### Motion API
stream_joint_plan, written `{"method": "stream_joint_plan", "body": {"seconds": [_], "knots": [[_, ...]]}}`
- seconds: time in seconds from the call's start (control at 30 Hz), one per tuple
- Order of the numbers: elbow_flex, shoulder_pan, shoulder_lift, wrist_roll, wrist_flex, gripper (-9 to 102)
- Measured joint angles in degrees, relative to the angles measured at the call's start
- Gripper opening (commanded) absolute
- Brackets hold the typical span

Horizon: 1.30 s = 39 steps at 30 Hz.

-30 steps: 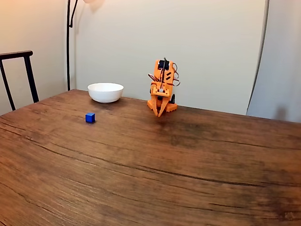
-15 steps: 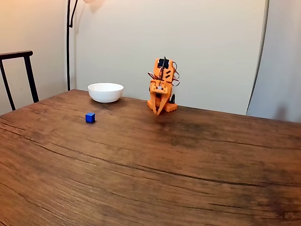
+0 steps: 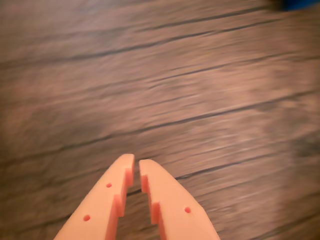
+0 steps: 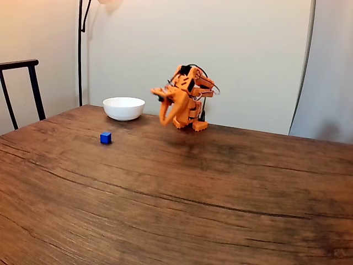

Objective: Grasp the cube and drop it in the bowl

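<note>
Reaching phase: the approach to the cube is the step in hand, judging by the layout; nothing is grasped and the bowl holds nothing that can be seen from the fixed view.
Pincer state: the pincer [image 3: 136, 162] has its two orange tips nearly together, a thin slit between them, with nothing held; in the fixed view the pincer [image 4: 164, 121] hangs above the bench, tips pointing down.
Pincer place: in the fixed view it sits at about 11 o'clock from picture centre, clear of the wood below it.
Cube place: the cube [image 4: 106, 138] rests on the bench [image 4: 209, 204] at roughly 9 o'clock from the pincer, well apart from it; in the wrist view a blurred blue sliver at 1 o'clock on the top edge is probably the cube [image 3: 300, 4].
Bowl place: the bowl [image 4: 123, 108] stands upright at about 1 o'clock from the cube, near it but not touching, toward the far edge of the bench.
Next move: the arm likely needs to swing toward the cube, part the tips wider than the cube, then lower them to straddle it before closing.
Risk: the cube is small, so a slightly off-centre descent could nudge it aside.
Count: one cube, one bowl, one arm, one pincer with two fingers.
Surroundings: a dark chair [image 4: 22, 83] at 9 o'clock.
</note>
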Motion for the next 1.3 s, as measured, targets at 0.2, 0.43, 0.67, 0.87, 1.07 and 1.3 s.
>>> {"method": "stream_joint_plan", "body": {"seconds": [0.2, 0.43, 0.67, 0.87, 1.07, 1.3], "knots": [[-1.76, 7.56, 0.00, 0.26, -4.13, 0], [-6.59, 12.57, -0.35, 3.34, -4.31, 0], [-11.60, 17.23, -0.79, 5.19, -4.31, 0], [-17.75, 17.31, -9.14, 6.06, -4.31, 0], [-29.71, 16.96, -27.77, 11.34, -5.98, 0], [-44.38, 16.96, -50.71, 14.15, -6.33, 0]]}}
